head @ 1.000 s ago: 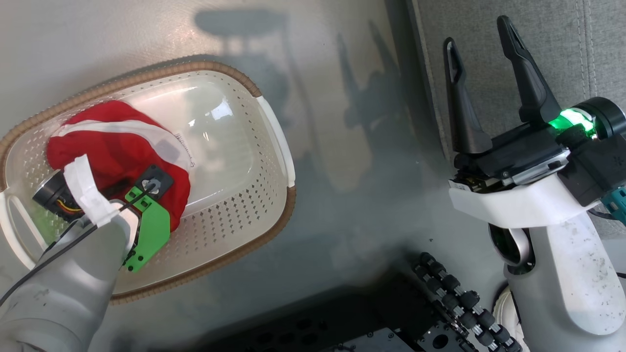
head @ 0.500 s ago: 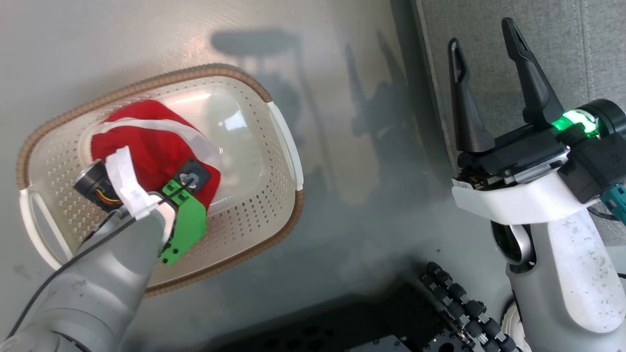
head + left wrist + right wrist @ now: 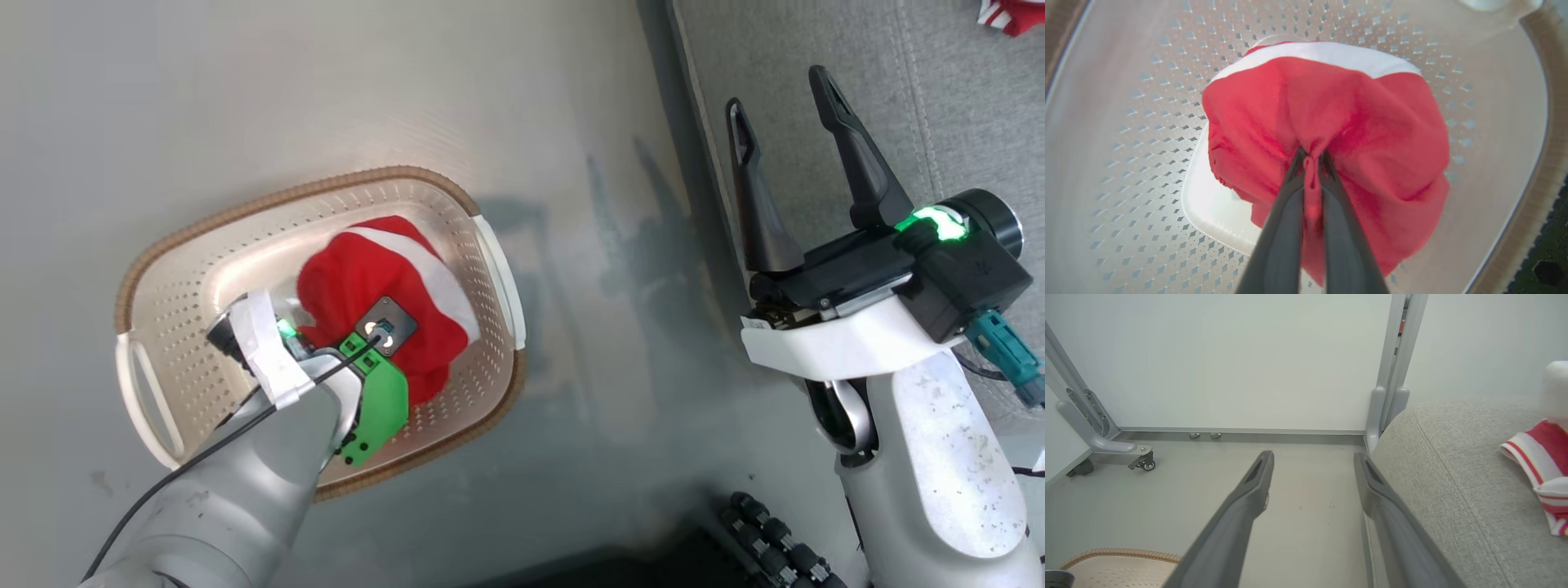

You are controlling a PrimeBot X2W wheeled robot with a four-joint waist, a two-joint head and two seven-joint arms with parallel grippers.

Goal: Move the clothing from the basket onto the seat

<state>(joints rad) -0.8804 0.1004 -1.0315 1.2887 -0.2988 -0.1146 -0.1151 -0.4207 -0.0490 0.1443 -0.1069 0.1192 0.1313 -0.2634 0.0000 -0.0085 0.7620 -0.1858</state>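
**Clamping red clothing in the basket**

Head view: reaching the left arm (image 3: 245, 490) into the basket (image 3: 184, 343) on the floor (image 3: 326, 82) at left, over the red clothing (image 3: 359, 269) bunched toward its right end; holding the right jaws spread and empty above the seat's (image 3: 963, 122) left edge.

Left wrist view: clenching the left jaws on a pinched fold of the red clothing inside the basket.

Right wrist view: pointing the released right jaws over the floor beside the seat, a second garment (image 3: 1547, 445) lying there at right.
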